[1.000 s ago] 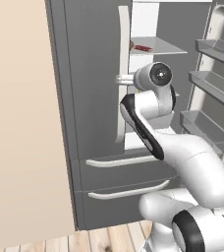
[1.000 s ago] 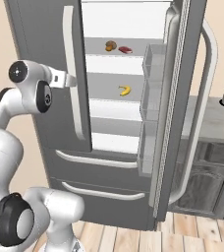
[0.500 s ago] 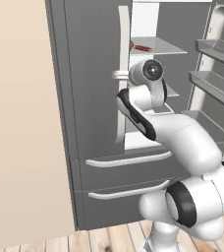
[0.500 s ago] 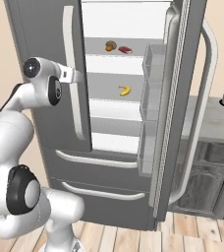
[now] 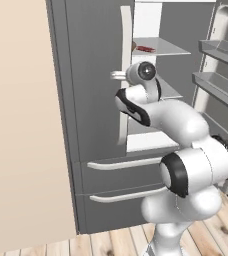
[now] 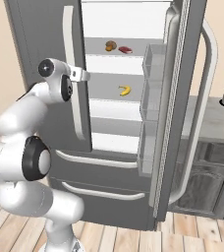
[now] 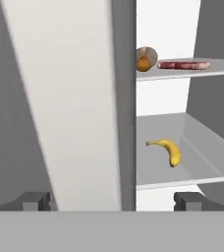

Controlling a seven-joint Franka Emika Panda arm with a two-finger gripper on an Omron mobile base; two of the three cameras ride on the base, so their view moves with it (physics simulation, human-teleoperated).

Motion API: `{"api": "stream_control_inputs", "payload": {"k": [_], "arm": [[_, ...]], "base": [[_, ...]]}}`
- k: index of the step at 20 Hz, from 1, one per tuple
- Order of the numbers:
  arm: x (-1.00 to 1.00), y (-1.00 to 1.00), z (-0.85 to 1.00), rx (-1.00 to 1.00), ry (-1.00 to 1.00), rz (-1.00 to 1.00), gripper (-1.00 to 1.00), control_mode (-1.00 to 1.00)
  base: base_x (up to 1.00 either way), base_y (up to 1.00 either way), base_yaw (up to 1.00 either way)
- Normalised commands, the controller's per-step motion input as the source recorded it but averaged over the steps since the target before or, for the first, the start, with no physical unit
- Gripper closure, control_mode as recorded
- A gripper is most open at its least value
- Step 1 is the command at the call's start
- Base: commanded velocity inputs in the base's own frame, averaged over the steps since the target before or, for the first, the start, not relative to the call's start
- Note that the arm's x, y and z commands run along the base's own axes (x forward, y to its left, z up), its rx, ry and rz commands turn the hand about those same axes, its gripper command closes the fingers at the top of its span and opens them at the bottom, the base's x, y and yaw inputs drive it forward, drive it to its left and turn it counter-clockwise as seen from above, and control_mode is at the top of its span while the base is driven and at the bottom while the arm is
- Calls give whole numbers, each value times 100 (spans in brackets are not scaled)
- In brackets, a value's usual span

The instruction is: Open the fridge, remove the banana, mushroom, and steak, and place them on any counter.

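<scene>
Pale and smooth, the left door handle (image 7: 70, 103) of the fridge (image 6: 40, 44) stands between your hand's (image 7: 111, 201) spread fingertips (image 7: 187, 199), not clamped. Beyond it, to the right, the curved yellow banana (image 7: 168, 150) lies on a grey shelf. One shelf up, the round tan mushroom (image 7: 146, 59) sits just beside the flat red marbled steak (image 7: 183, 64). The grey stone bench (image 6: 210, 120) lies right of the open door.

The fridge (image 6: 45, 29) holds mushroom (image 6: 111, 46) and steak (image 6: 125, 49) on 1 shelf, banana (image 6: 125, 90) below.
</scene>
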Motion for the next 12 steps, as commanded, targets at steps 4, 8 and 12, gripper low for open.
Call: {"api": "stream_control_inputs", "payload": {"k": [4,8,12], "arm": [[76,7,-20,0,0,0,-100,-100],[83,23,-17,0,0,0,-100,-100],[80,25,-18,0,0,0,-100,-100]], "base": [[0,0,0],[0,0,0],[0,0,0]]}}
